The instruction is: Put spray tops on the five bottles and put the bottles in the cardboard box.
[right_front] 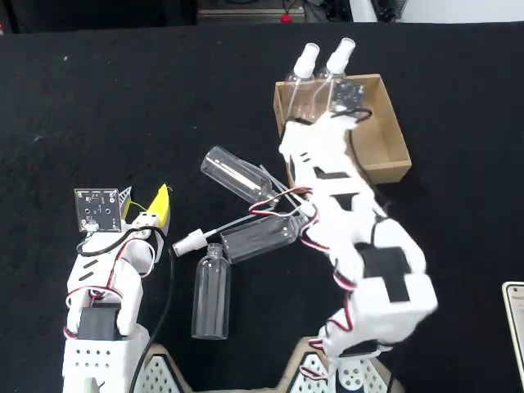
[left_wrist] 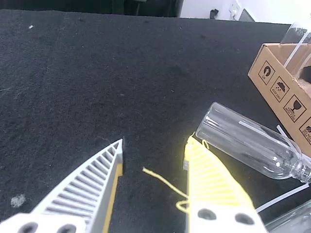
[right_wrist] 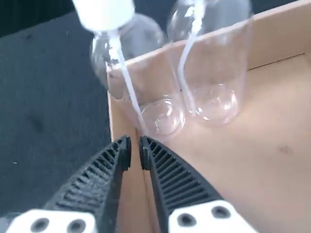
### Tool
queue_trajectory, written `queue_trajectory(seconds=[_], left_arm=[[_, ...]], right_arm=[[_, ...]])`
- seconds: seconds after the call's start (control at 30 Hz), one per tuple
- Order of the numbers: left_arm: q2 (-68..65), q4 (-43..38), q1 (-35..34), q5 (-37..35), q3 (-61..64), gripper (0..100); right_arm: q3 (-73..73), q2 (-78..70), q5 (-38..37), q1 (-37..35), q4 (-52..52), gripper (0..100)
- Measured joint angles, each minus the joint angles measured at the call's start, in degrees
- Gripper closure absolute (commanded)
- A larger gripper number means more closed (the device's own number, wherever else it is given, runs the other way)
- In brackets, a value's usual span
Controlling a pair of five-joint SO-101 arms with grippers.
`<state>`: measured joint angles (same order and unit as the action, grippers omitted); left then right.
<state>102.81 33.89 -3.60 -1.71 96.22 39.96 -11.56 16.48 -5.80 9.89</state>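
"Five bottles on the list. Where are they?"

"Two capped bottles (right_front: 307,82) stand touching in the far corner of the cardboard box (right_front: 383,149). Three lie on the bench (right_front: 98,98). The first bottle (right_front: 235,173) is nearest the box, the second bottle (right_front: 258,236) is beside it, and the third bottle (right_front: 210,296) is nearest my bases with its neck bare. One loose spray top (right_front: 190,242) lies at the second bottle's end, tube trailing."

"Jaws?"

"Right jaws: all but closed, nothing between them, hanging over the box wall just beside the two standing bottles. Left jaws: half open and empty, low over bare bench, the first bottle's base near the yellow one."

"Step in hand?"

"By my reckoning two of five are done and the third is due. The next move calls for one arm to pin a lying bottle while the other feeds the spray top's tube down the neck. The mouth is narrow, so lining up matters most."

"Edges and room?"

"Left arm's side: open bench except towards the lying bottles and the box. Right arm's side: tight, with the box wall and the standing bottles close by. I should lift my right jaws straight up before swinging, or I judge the bottles could topple. The rest of the box floor is bare, which looks like room enough for three more. The lying bottles crowd together between my arms — round, so apt to roll if nudged."
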Motion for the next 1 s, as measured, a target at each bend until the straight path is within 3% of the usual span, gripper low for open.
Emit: queue_trajectory(seconds=[0.23,1.0], left_arm=[[0.0,0.0,0.0,0.0,0.0,80],[0.0,0.0,0.0,0.0,0.0,80]], right_arm=[[-0.62,-2.55,-0.35,0.09,4.66,98.7],[-0.62,-2.81,-0.35,0.09,4.92,98.7]])
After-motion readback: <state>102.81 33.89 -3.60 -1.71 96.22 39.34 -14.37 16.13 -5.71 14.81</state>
